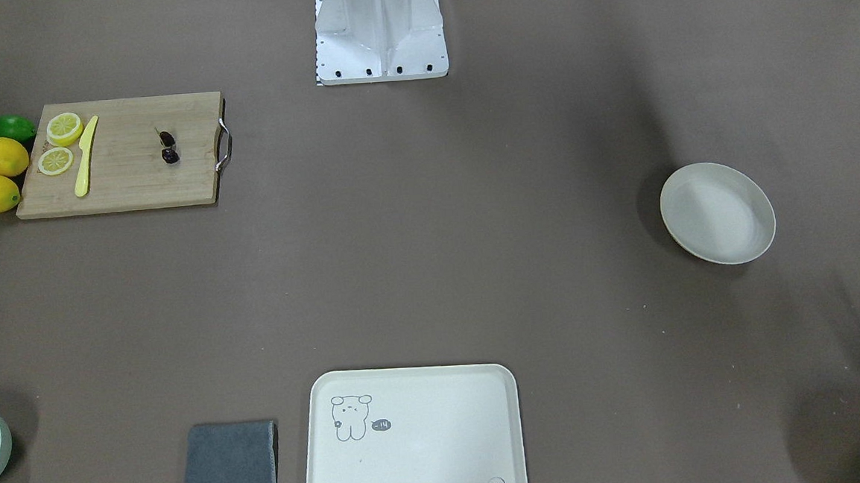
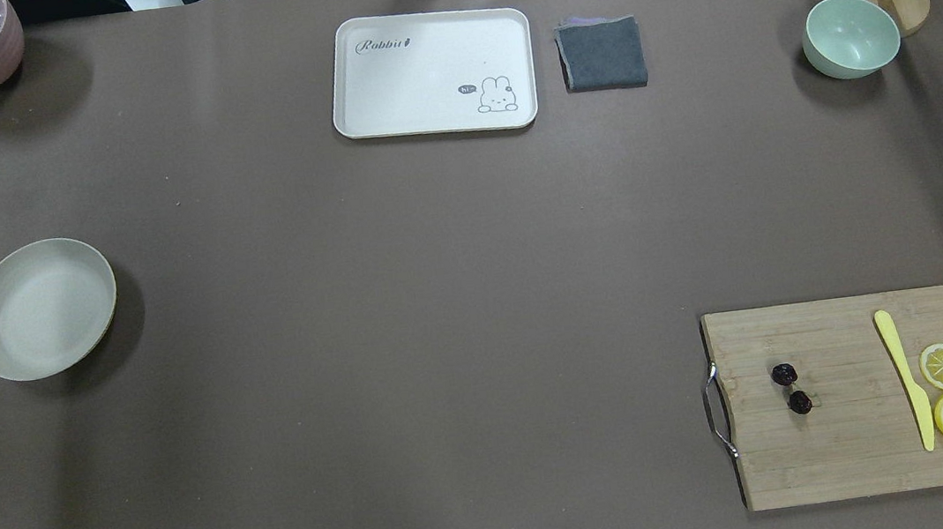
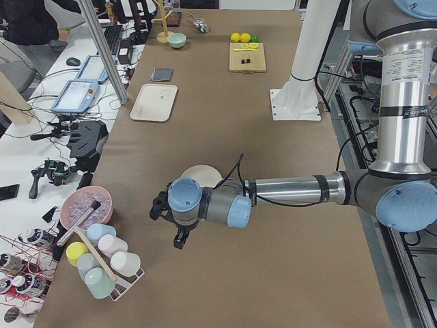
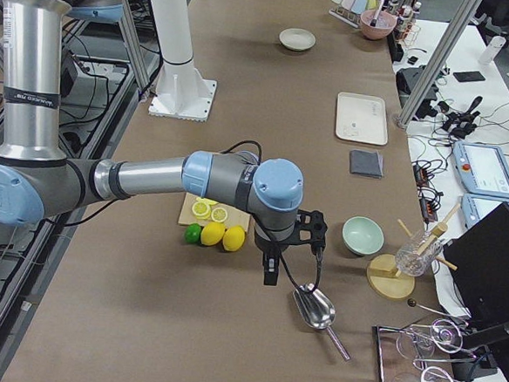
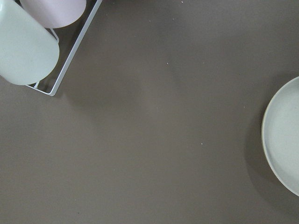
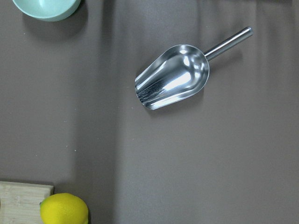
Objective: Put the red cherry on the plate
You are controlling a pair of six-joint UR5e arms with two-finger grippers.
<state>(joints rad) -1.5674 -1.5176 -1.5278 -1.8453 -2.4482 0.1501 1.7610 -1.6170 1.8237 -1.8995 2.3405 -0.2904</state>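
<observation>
Two red cherries sit on the cutting board (image 2: 848, 452), lower right of the overhead view, near the board's handle end. Plate (image 2: 42, 309) is at mid left, well apart from them. Left gripper (image 3: 179, 236) hangs over the table near the plate; right gripper (image 4: 271, 269) hangs near the lemons (image 4: 223, 235) and metal scoop (image 6: 173, 77). Both show only in the side views, and both are open.

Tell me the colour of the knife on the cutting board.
The knife is pale yellow, clearest in the overhead exterior view.

Brown table (image 2: 440, 303) — white bench (image 3: 17, 154) alongside (cluttered), even light.
</observation>
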